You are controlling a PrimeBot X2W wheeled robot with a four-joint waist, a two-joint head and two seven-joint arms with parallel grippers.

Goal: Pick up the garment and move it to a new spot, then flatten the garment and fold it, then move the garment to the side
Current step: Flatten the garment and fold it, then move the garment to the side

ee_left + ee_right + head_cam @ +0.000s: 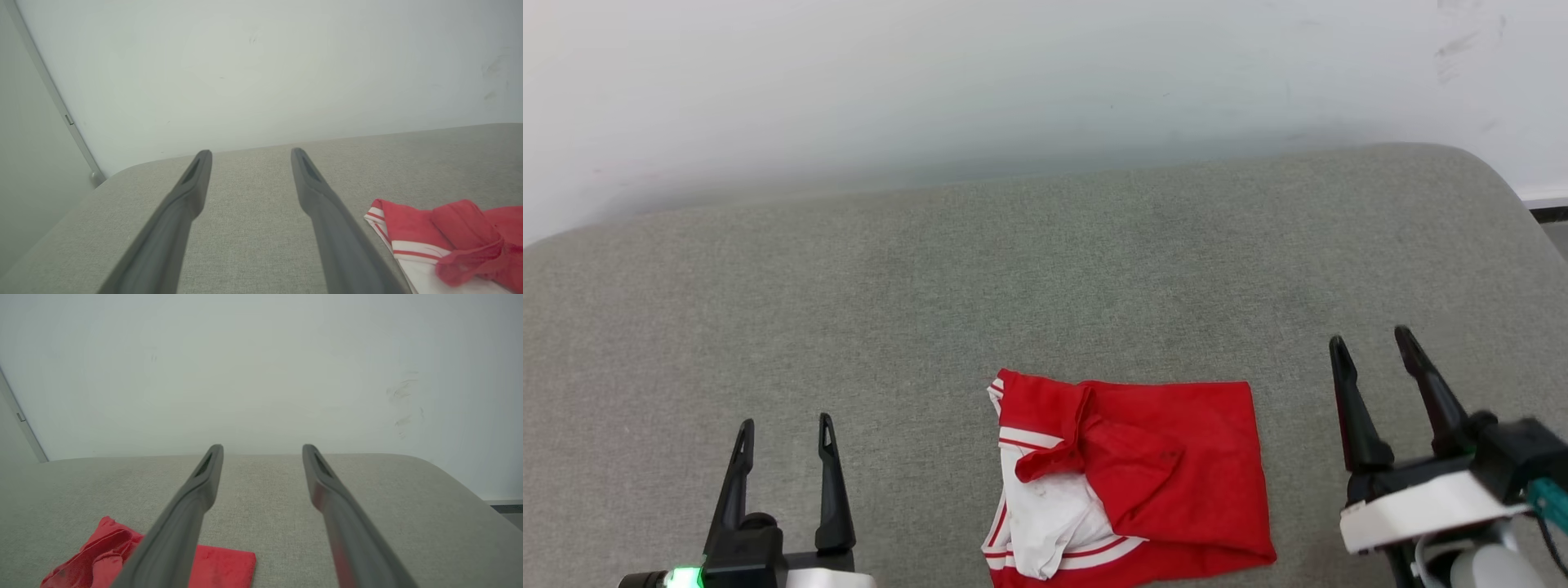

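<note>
Left gripper (784, 433): two long dark fingers were held spread apart with nothing between them, low at the near left, well clear of the cloth.
Right gripper (1376, 347): its fingers were likewise parted and empty, just right of the cloth's right edge.
Garment (1160, 457): a red jersey shirt with white striped-trim sleeves was seen lying in a loosely folded, rumpled bundle near the front edge of the grey fabric-covered surface (931, 286), between both grippers.
Step judged: either the pick-up or the final shift aside; which could not be told.
Next move: a descent onto a cloth edge and a closing of fingers would be called for.
Pale wall (931, 82): seen beyond.
</note>
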